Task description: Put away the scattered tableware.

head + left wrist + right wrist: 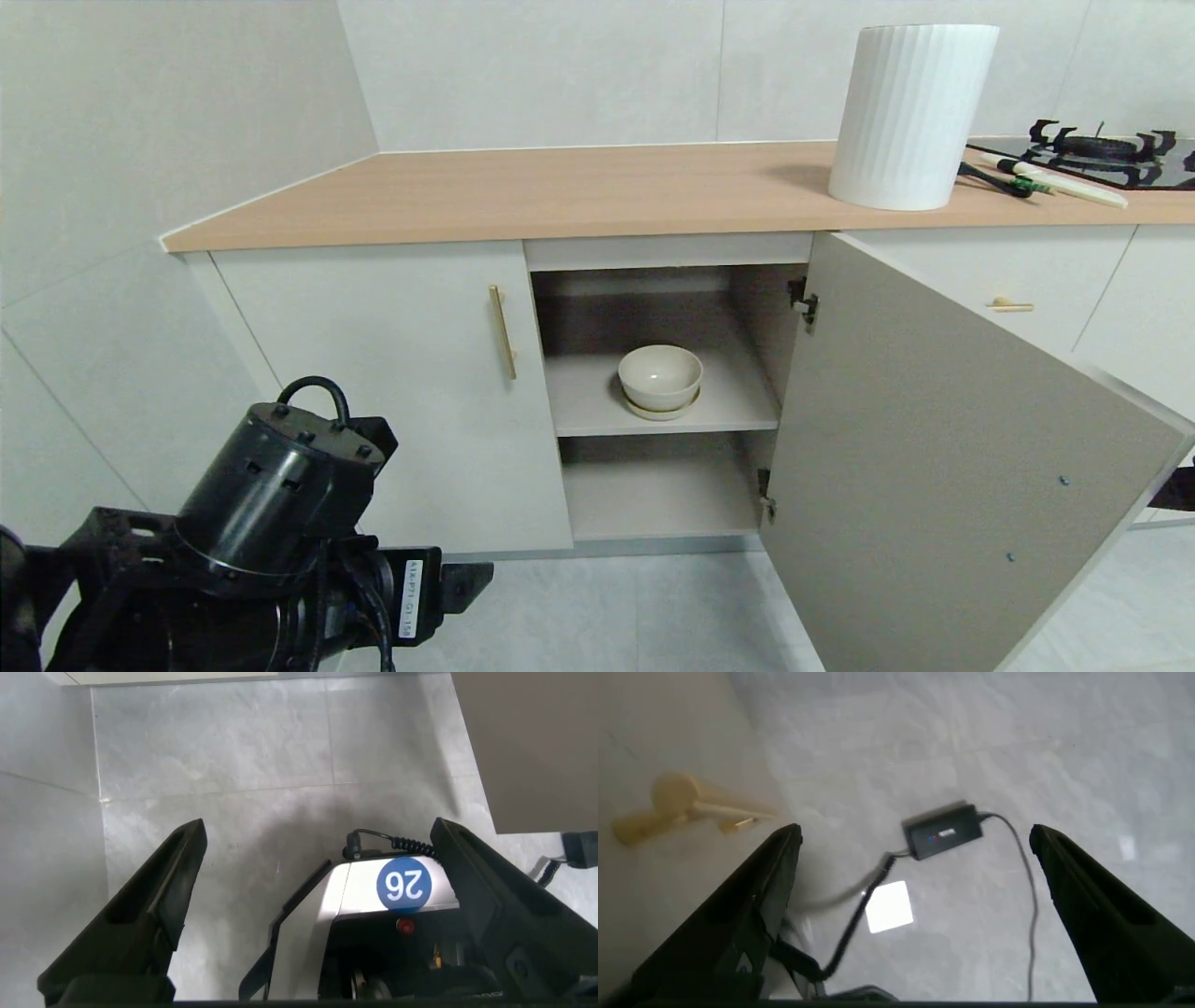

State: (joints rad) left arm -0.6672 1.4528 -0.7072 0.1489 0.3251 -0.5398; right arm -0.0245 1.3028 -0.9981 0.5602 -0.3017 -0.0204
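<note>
The left gripper [318, 835] hangs spread wide with nothing between its fingers, low over the floor tiles [234, 756]. The right gripper [915, 838] is likewise released and empty; below it a small black box [943, 831] with its cable lies on the floor, and a brass knob [677, 803] on a cupboard front sits just off to one side.

To the right of the left arm, the cupboard door [934, 448] stands open. On the upper shelf [588, 406] a bowl [660, 375] rests on a plate [661, 411], so that part looks done. Higher and farther right, long utensils [1055, 179] lie on the counter [523, 191] beside the stove [1102, 147], probably what remains, along with closing the door.
</note>
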